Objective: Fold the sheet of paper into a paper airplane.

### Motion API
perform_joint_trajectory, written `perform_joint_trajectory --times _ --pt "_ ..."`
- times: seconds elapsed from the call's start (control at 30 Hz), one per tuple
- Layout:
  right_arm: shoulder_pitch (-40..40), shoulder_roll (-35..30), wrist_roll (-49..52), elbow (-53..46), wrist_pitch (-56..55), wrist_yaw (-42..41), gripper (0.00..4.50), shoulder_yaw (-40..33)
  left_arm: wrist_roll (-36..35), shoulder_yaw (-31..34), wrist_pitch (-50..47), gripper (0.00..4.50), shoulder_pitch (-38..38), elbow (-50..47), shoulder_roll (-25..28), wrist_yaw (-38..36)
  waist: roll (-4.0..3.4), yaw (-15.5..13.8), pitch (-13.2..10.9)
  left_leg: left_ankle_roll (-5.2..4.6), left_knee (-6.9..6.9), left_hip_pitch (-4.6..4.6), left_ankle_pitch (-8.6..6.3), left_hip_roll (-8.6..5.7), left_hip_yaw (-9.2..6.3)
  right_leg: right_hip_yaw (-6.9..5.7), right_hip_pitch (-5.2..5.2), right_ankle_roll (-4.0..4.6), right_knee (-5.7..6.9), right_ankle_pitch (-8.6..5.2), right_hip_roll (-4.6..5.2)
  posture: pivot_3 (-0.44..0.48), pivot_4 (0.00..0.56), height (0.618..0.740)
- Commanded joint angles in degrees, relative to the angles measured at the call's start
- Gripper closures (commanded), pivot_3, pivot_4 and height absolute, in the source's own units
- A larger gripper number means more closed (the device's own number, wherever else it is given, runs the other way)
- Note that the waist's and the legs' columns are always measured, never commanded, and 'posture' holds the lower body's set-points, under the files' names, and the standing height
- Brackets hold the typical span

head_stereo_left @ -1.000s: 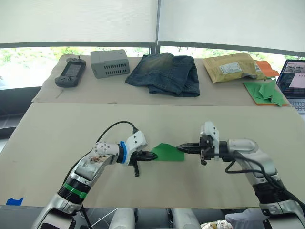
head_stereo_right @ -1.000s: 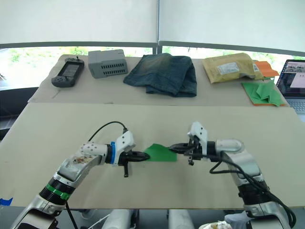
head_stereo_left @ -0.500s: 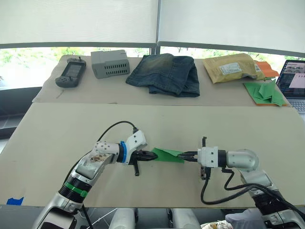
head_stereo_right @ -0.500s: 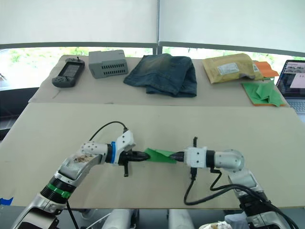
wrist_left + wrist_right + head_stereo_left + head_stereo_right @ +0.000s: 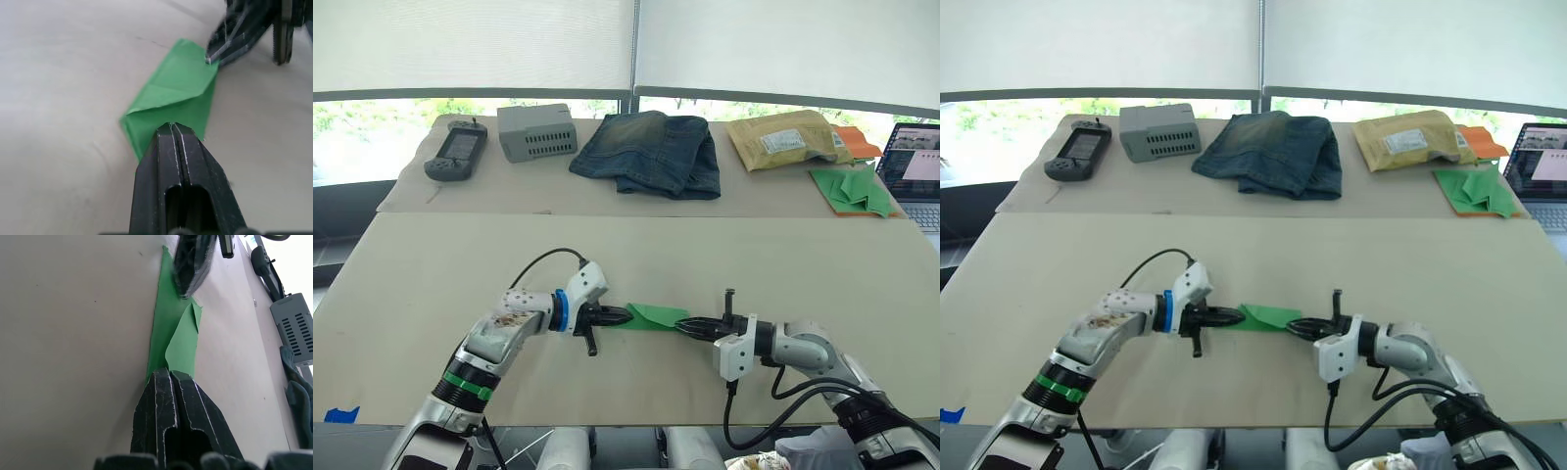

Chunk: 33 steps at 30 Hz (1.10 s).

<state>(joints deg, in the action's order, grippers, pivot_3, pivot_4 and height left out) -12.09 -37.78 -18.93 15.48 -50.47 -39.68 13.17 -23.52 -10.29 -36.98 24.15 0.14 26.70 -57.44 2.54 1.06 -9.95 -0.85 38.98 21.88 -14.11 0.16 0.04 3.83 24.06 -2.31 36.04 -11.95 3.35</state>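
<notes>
Lying on the beige table (image 5: 431, 284) between two arms, the thin, bright green folded sheet of paper (image 5: 657, 315) is pinched at its right end by the closed right gripper, with the closed left gripper (image 5: 619, 316) over it; light, floppy, tear-prone, it seems best held by edges.

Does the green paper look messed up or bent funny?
A little. The sheet of paper is folded narrow and pinched at its right end by the right gripper, with the left gripper over it. One flap stands up with a curled corner instead of lying flat. No tear shows, and nothing else on the table looks odd.
</notes>
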Motion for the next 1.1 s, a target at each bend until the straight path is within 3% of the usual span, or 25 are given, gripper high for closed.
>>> perform_joint_trajectory --times 0.03,0.5,0.87,0.93,1.1 --pt "0.50 -0.55 -2.29 2.48 2.07 0.96 4.46 1.66 -3.69 3.38 -1.54 4.50 3.22 -0.61 -1.44 0.17 0.13 0.02 0.09 0.00 0.00 -0.01 0.00 0.00 0.00 -0.01 -0.02 0.01 0.00 0.01 -0.01 0.000 0.150 0.728" --pt "0.81 -0.79 -0.13 -0.66 5.89 1.89 4.46 2.67 5.68 -6.86 4.61 4.50 4.41 5.53 -4.48 0.24 0.20 1.15 0.12 0.00 -0.20 -0.75 -0.01 -0.01 -0.06 0.01 -0.81 0.02 -0.22 -0.05 0.00 0.000 0.150 0.728" --pt "0.88 -2.51 -0.08 -5.73 7.50 0.44 4.46 2.91 9.19 -8.48 8.49 4.50 5.32 13.15 -6.87 -0.24 0.18 1.09 0.12 0.00 -0.19 -0.73 -0.01 -0.05 -0.08 0.01 -0.81 -0.02 -0.21 -0.07 0.05 0.000 0.150 0.728" --pt "1.50 -3.34 4.33 -7.63 8.96 -1.83 4.46 2.49 9.57 -8.83 8.66 4.50 5.04 13.42 -7.28 -0.26 0.15 0.96 0.12 0.00 -0.19 -0.73 -0.02 -0.05 -0.09 0.01 -0.81 -0.03 -0.21 -0.07 0.05 0.000 0.150 0.728" --pt "2.97 -6.51 13.57 -17.64 19.08 -4.60 2.95 -2.76 9.82 -9.07 8.77 4.50 4.67 13.47 -7.63 -0.40 0.12 0.46 0.11 -0.05 -0.18 -0.69 -0.05 -0.04 -0.11 0.05 -0.81 -0.09 -0.23 -0.10 0.13 0.000 0.150 0.728"
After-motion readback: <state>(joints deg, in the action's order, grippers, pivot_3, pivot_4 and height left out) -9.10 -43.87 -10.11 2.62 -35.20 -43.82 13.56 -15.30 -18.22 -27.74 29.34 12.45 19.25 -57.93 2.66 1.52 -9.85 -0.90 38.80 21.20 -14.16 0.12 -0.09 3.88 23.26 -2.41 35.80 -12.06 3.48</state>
